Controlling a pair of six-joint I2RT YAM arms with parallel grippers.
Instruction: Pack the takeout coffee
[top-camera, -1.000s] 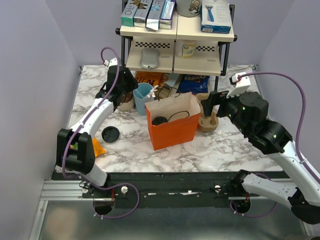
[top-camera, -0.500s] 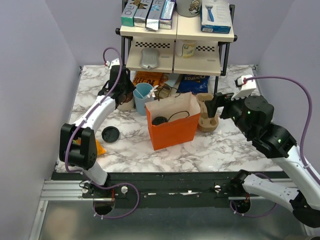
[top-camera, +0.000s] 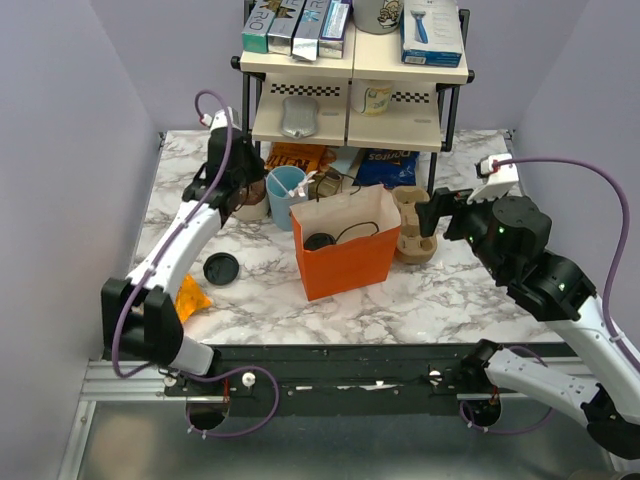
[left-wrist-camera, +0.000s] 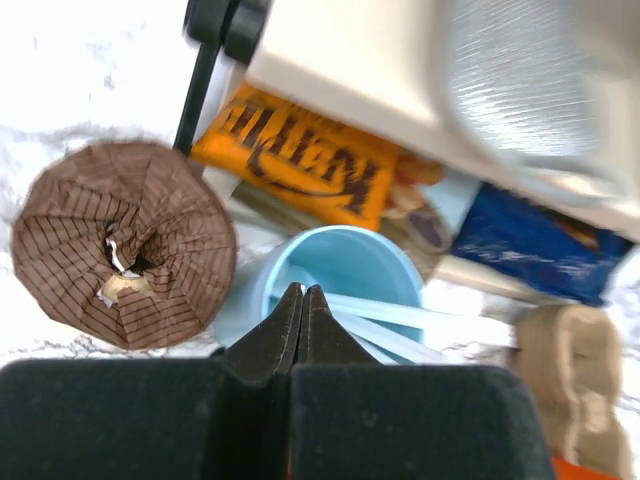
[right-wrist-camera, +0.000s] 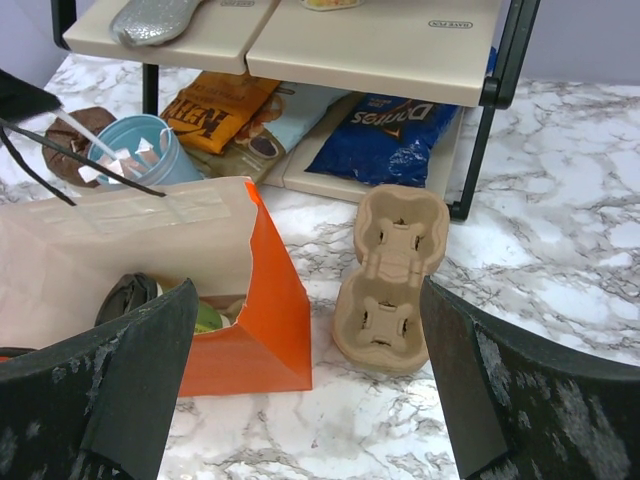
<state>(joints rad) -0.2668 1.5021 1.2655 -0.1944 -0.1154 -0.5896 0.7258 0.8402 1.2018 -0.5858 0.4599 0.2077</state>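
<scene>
As seen from overhead, I find the orange bag (top-camera: 345, 262) standing upright and open-topped at the middle of the worktop (top-camera: 300, 315). Inside it, toward its left wall, a round black lid shows; the right wrist view shows a dark olive body under it. I take this as the takeout coffee (top-camera: 320, 241), lying within the bag and touched by neither tool.

Left tool (left-wrist-camera: 301, 298): fingers pressed together, a white stirrer's end held between them. It hangs by the far-left rim of the light blue cup (left-wrist-camera: 340, 270), which stands toward the far edge, left of the middle, with white stirrers inside it. Whether the tips touch that rim I cannot tell. A brown pleated paper piece (left-wrist-camera: 125, 245) sits just beside the cup, on its left.

Right tool (top-camera: 433, 212): fingers spread wide apart, holding nothing. It hovers above the brown pulp carriers (right-wrist-camera: 393, 275), which rest on the worktop just beside the bag's right wall.

Other items noted: a black disc (top-camera: 221, 268) lies flat toward the left edge, well apart from the bag; I cannot tell whether it is a lid alone. An orange packet (top-camera: 190, 295) lies near the near-left corner. A shelf rack (top-camera: 355, 60) stands at the far edge, with snack packets beneath its lower shelf.
</scene>
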